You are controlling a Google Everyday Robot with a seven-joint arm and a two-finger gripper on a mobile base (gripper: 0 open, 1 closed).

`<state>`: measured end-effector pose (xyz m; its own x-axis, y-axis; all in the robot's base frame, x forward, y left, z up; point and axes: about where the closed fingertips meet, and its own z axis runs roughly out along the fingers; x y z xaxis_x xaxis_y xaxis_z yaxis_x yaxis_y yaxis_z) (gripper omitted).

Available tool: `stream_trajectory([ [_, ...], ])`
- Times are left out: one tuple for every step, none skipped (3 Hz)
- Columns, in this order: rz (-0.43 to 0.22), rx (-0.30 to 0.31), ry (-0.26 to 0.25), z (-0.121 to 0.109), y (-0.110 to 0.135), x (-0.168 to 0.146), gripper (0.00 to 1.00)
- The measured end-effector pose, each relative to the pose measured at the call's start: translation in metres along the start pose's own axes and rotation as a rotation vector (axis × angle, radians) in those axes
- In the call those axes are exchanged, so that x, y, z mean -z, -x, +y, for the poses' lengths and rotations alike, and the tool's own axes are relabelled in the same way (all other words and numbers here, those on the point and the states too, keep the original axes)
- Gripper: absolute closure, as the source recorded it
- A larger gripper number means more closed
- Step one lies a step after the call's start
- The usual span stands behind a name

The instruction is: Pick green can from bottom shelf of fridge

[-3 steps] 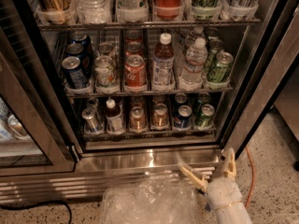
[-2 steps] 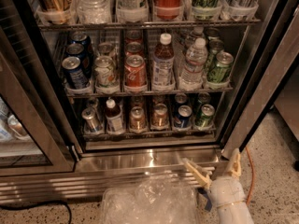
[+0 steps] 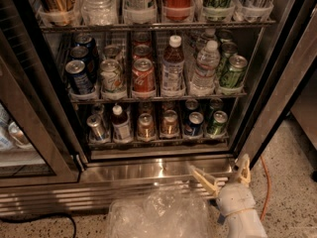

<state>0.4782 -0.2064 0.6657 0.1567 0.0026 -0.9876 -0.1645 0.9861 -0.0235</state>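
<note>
Green can [image 3: 217, 123] stands at the front of the rightmost lane of the bottom shelf [image 3: 158, 143], at twelve o'clock from the tool [image 3: 224, 174], which hangs spread open above the fridge [image 3: 148, 171] sill. Veering toward eleven o'clock, a finger could knock the blue can [image 3: 193, 124] beside it.

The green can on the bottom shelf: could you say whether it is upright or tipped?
Upright: the green can stands with its silver top facing up. The hand, open, hovers outside the fridge, above the sill.
</note>
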Motion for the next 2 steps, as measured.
stream_trajectory([
  [0.052,0.013,0.009,0.014,-0.018,-0.025,0.0],
  [0.068,0.031,-0.012,0.019,-0.034,-0.059,0.0],
])
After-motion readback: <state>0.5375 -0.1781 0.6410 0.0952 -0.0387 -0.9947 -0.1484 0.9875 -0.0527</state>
